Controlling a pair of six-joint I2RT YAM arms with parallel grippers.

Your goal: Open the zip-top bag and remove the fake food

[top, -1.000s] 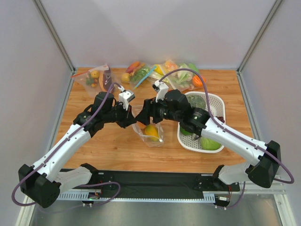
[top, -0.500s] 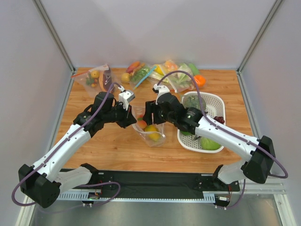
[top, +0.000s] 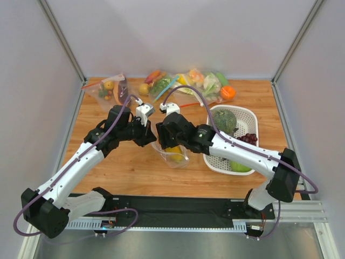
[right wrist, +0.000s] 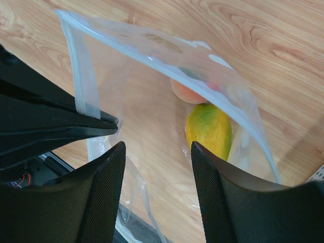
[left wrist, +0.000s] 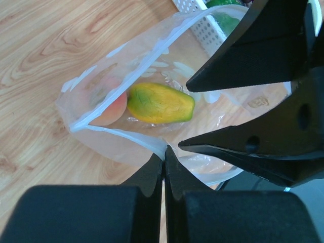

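Note:
The zip-top bag [top: 177, 156] lies mid-table with its mouth held open. My left gripper [left wrist: 163, 152] is shut on the bag's near rim [left wrist: 126, 136]. My right gripper [right wrist: 158, 147] hangs open over the bag's mouth with nothing between its fingers [right wrist: 104, 174]. Two fake food pieces lie inside the bag: a yellow-green fruit [right wrist: 208, 129] and an orange-red peach [right wrist: 186, 92]. The left wrist view shows the same fruit [left wrist: 161, 104] and peach [left wrist: 115, 109], with the right fingers [left wrist: 253, 147] above them. A grey-green bumpy ball [top: 225, 120] sits in the white basket [top: 251, 116].
The basket also holds dark grapes [top: 249, 138] and a pale green cabbage [top: 241, 166]. Other bags of fake food lie along the back edge [top: 110, 89] [top: 161, 83] [top: 207, 83]. Grey walls close in the table on three sides.
My right arm has swung left over the basket, uncovering the bumpy ball. Its gripper has sunk toward the bag's mouth and its jaws have narrowed. The left gripper has kept its hold.

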